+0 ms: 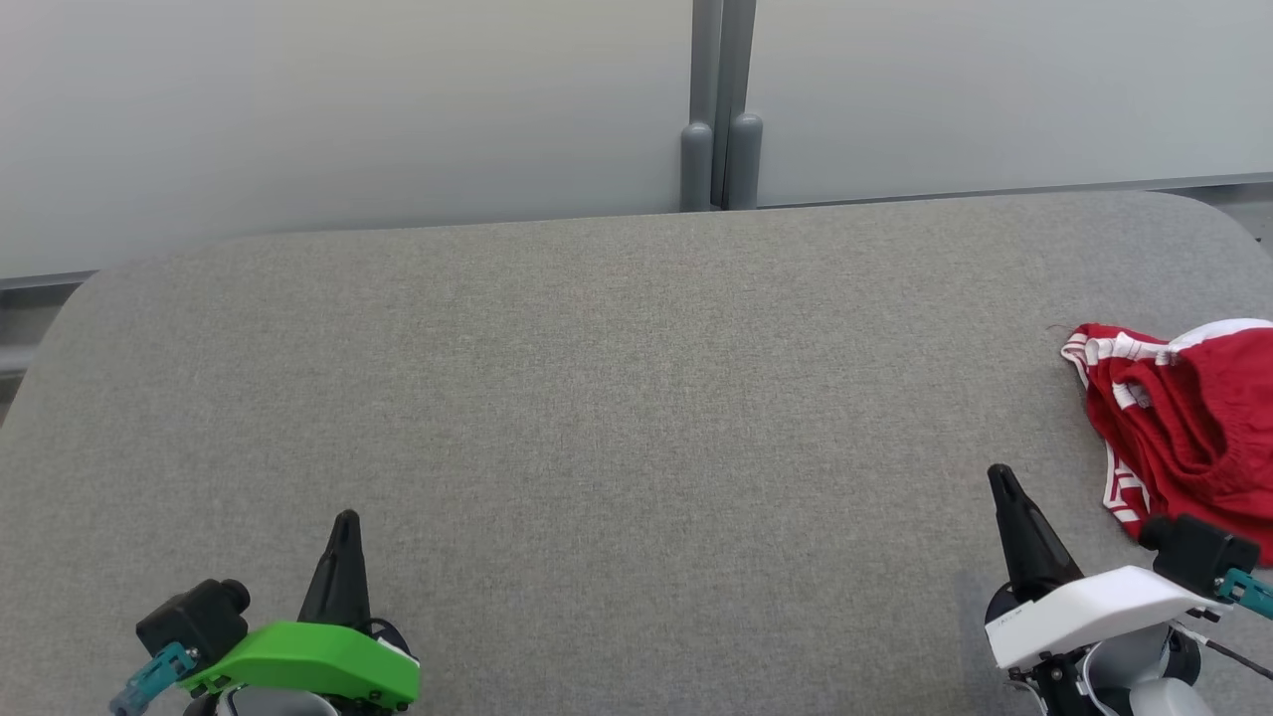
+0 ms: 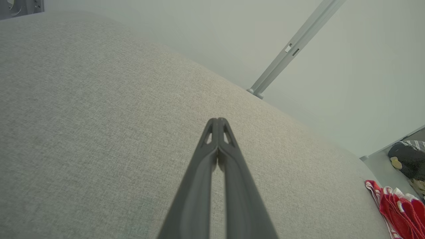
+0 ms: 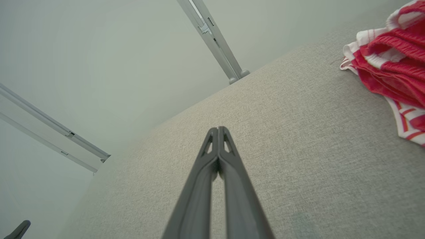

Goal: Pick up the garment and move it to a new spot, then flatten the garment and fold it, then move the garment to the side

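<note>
The left gripper (image 1: 345, 525) has its two dark fingers pressed together, with nothing in them. It points away from the robot over the near left part of the grey table (image 1: 597, 378). The right gripper (image 1: 1002, 482) is pressed together and empty too, leaning a little over the table's near right part. The red and white garment (image 1: 1183, 418) lies folded in layers at the table's right edge.

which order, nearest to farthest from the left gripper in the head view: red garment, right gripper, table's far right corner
From the left gripper, at lower left:
1. right gripper, lower right
2. red garment, beyond it at the right edge
3. table's far right corner, upper right, farthest back
</note>
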{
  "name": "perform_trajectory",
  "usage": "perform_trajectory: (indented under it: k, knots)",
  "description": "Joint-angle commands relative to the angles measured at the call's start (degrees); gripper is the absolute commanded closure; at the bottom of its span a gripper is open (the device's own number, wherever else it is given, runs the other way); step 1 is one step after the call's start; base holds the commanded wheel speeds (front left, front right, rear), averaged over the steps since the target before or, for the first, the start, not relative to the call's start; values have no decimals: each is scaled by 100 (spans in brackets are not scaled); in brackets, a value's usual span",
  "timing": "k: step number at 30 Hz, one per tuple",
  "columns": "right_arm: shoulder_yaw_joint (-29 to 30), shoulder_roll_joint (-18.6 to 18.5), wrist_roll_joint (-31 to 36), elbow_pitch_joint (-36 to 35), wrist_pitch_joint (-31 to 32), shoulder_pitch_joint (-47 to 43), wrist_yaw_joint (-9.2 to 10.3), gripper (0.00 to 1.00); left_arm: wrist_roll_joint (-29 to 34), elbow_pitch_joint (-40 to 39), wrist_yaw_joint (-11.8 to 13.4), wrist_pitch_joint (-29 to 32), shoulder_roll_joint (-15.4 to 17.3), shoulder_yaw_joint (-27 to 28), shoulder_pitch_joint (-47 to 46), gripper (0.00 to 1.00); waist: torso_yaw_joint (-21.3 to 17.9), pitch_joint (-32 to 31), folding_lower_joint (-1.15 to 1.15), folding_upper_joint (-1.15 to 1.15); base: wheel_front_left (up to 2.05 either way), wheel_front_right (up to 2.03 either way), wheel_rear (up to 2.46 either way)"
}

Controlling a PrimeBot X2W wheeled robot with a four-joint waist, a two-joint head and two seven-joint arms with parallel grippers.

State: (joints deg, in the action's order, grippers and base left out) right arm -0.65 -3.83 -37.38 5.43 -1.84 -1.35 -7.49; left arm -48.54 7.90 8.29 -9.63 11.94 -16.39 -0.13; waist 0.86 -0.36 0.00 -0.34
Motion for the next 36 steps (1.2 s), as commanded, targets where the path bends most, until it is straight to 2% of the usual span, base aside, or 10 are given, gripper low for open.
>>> perform_trajectory:
  k: [1, 21, 36]
  knots:
    - [37, -39, -232, -35, 23, 169, 0, 100, -193, -27, -72, 33, -1, 113, -205, 100, -1, 1, 0, 7, 0, 0, 0]
    - [214, -95, -1812, 219, 227, 349, 0, 100, -1416, 187, -510, 389, -236, 604, -386, 100, -18, 12, 0, 12, 0, 0, 0]
    - [340, -112, -2720, 374, 366, 456, -1, 100, -2126, 316, -757, 605, -378, 900, -490, 100, -30, 20, 0, 16, 0, 0, 0]
